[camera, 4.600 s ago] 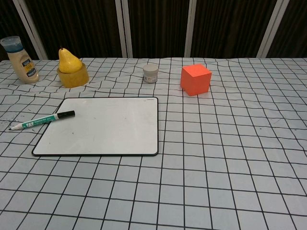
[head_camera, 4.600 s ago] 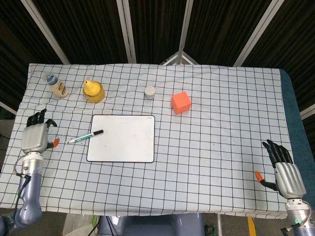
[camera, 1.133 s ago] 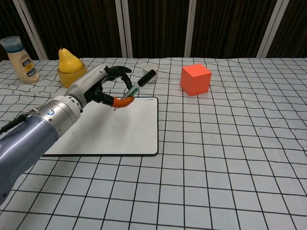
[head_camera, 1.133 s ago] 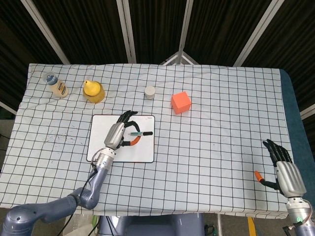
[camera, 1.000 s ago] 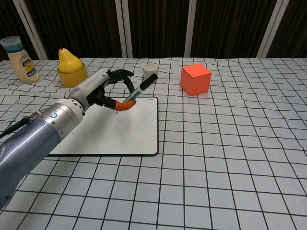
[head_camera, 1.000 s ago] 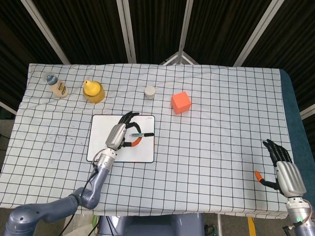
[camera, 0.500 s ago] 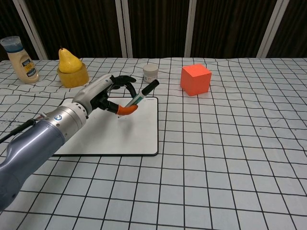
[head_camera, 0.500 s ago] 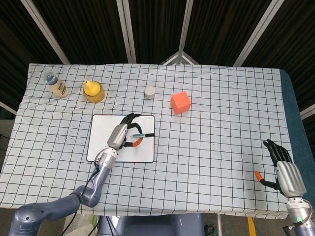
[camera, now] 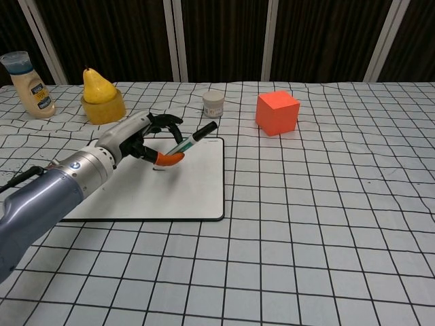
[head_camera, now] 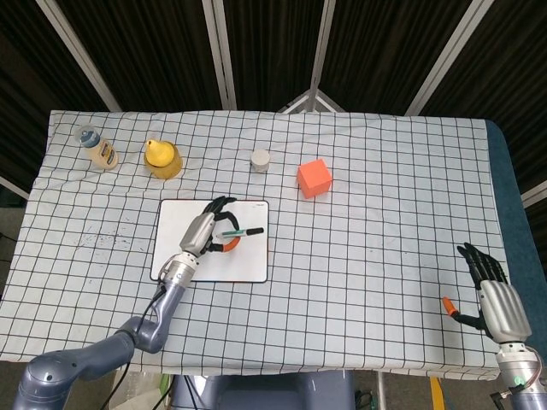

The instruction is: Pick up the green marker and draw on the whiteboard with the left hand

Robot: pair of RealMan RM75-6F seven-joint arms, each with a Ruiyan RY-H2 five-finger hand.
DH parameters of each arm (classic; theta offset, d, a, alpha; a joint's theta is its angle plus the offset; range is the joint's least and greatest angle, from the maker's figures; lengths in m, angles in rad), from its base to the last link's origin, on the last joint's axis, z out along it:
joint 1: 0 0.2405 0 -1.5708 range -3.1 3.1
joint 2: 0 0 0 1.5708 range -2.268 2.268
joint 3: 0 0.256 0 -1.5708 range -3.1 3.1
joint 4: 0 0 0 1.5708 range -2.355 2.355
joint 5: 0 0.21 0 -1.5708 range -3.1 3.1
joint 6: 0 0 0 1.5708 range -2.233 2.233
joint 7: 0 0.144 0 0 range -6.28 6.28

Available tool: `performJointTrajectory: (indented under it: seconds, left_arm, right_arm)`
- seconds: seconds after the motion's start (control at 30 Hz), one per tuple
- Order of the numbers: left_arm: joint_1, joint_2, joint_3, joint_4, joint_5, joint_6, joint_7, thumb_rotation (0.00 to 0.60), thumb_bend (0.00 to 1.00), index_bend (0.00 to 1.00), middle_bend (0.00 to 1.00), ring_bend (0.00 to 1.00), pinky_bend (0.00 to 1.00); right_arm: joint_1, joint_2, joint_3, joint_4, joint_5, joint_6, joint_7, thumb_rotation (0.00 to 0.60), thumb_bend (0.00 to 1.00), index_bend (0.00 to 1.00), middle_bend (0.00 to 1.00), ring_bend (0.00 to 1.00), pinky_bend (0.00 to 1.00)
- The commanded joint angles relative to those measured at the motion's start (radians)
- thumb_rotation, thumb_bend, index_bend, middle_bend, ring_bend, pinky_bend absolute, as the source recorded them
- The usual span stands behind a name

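My left hand (head_camera: 205,231) (camera: 139,141) hovers over the whiteboard (head_camera: 171,256) (camera: 197,190) and holds the green marker (head_camera: 238,232) (camera: 189,140). The marker slants, its black cap end pointing up and to the right, its lower end down near the board's surface by my orange-tipped thumb. I cannot tell whether the tip touches the board. The board's white face shows a short dark line. My right hand (head_camera: 493,295) hovers still at the table's near right corner, fingers spread, holding nothing; the chest view does not show it.
At the back stand a small bottle (head_camera: 96,147) (camera: 28,84), a yellow pear in a yellow bowl (head_camera: 161,158) (camera: 102,96), a little white jar (head_camera: 260,159) (camera: 213,104) and an orange cube (head_camera: 314,178) (camera: 277,113). A checked cloth (head_camera: 385,222) covers the table.
The left hand took the marker from the board's left edge and carried it over the board. In the last half second it shifted slightly left and the marker tilted lower.
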Motion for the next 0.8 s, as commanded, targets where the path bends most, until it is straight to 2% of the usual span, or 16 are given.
performJointTrajectory:
  seconds: [0.03,0.4,0.57,0.8]
  left_arm:
    - [0.008,0.016,0.006,0.03,0.006,-0.003,-0.034,0.6,0.58,0.66,0.11,0.0,0.01]
    - [0.029,0.087,-0.011,0.071,0.007,0.04,-0.075,0.6,0.58,0.66,0.11,0.0,0.01]
    - [0.039,0.121,-0.025,0.006,0.005,0.076,-0.079,0.6,0.58,0.66,0.11,0.0,0.01]
    - [0.054,0.131,-0.012,-0.126,0.0,0.091,-0.008,0.6,0.58,0.66,0.11,0.0,0.01]
  right_arm:
    - [0.001,0.0,0.001,-0.002,0.004,-0.004,0.001,0.6,0.32,0.0,0.0,0.0,0.0]
    - [0.002,0.0,0.001,-0.007,0.001,-0.005,-0.001,0.6,0.32,0.0,0.0,0.0,0.0]
    - [0.002,0.001,-0.001,-0.007,-0.004,-0.003,-0.001,0.6,0.32,0.0,0.0,0.0,0.0]
    - [0.0,0.001,-0.002,-0.006,-0.007,0.001,0.001,0.6,0.32,0.0,0.0,0.0,0.0]
